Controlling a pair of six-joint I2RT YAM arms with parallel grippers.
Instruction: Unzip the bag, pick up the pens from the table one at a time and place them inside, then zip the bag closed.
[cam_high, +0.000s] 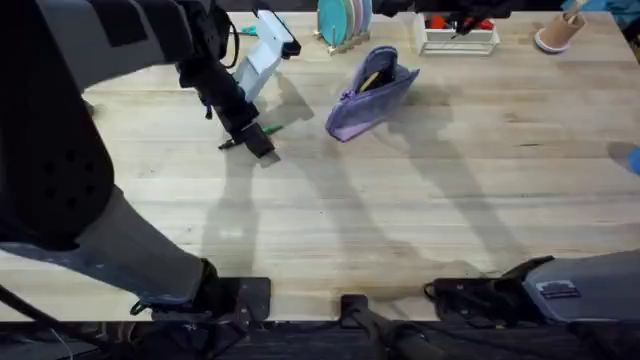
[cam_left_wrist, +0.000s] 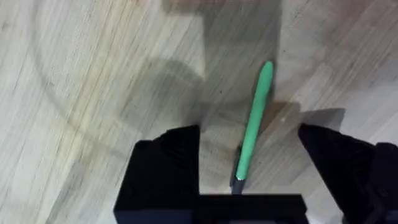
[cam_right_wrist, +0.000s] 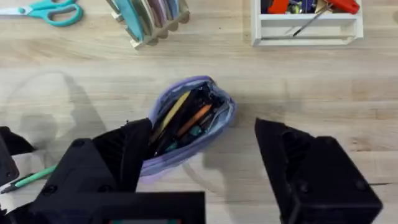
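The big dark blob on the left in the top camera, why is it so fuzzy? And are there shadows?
Overhead: that blob is the left arm, close under the camera, so it blurs. Long soft shadows stripe the table. Left wrist: a shadow falls beside the green pen. Right wrist: the bag looks sharp.

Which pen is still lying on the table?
The green pen, between the open left gripper's fingers. The tan-yellow pen already sits inside the open bag.
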